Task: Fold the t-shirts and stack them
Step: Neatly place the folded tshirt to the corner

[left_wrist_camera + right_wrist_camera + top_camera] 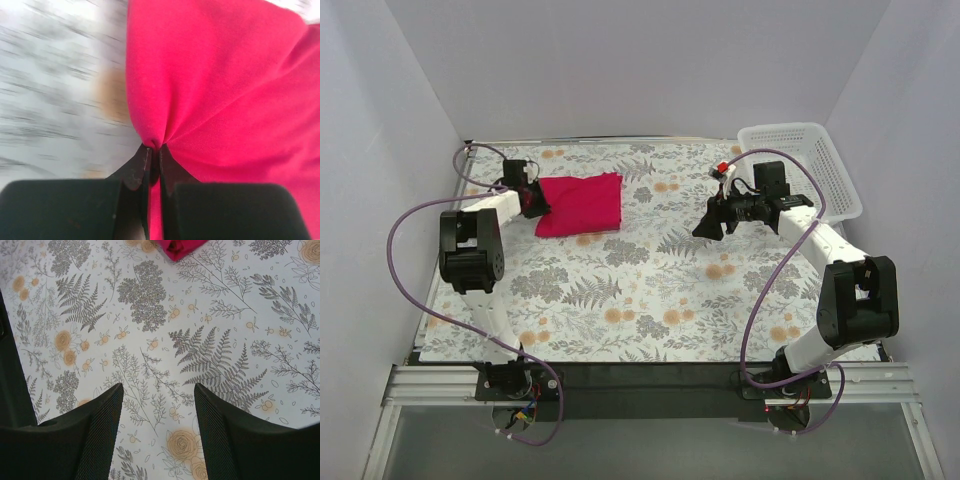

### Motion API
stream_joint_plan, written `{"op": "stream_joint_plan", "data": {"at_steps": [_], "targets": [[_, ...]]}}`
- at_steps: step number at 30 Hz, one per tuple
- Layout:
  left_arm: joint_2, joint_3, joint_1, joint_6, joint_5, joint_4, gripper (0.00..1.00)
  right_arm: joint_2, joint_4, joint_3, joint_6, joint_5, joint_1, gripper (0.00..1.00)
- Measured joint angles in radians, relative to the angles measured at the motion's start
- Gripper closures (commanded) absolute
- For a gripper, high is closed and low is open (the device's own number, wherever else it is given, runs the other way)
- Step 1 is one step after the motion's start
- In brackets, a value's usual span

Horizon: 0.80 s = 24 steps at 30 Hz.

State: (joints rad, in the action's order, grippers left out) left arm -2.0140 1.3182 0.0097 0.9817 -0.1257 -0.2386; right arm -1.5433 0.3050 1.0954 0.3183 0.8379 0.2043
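The magenta-red t-shirt (581,204) lies folded into a small rectangle at the back left of the floral table. My left gripper (538,205) is at its left edge, shut on a pinch of the cloth; in the left wrist view the t-shirt (220,85) bunches into the closed tips of the gripper (154,150). My right gripper (708,228) is open and empty above the table right of centre, well apart from the shirt. In the right wrist view its gripper (158,392) hovers over bare cloth, and a corner of the t-shirt (179,247) shows at the top edge.
A white plastic mesh basket (802,168) stands at the back right, beside the right arm. The floral tablecloth (650,290) covers the table. White walls close in the back and sides. Purple cables loop from both arms.
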Motion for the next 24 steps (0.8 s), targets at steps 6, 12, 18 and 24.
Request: {"op": "stream_joint_plan", "data": {"at_steps": [6, 12, 18, 24], "targets": [[0.002, -0.009, 0.107, -0.232, 0.149, 0.07, 1.0, 0.005, 0.0, -0.001, 0.0, 0.032, -0.002, 0.44], [-0.004, -0.047, 0.191, -0.438, 0.268, 0.204, 1.0, 0.02, 0.0, -0.006, 0.0, 0.06, -0.002, 0.44], [-0.066, -0.012, 0.271, -0.536, 0.336, 0.291, 1.0, 0.02, 0.0, -0.006, 0.003, 0.071, -0.003, 0.44], [-0.116, 0.056, 0.293, -0.545, 0.362, 0.319, 0.46, 0.02, 0.0, -0.007, 0.008, 0.082, -0.012, 0.44]]}}
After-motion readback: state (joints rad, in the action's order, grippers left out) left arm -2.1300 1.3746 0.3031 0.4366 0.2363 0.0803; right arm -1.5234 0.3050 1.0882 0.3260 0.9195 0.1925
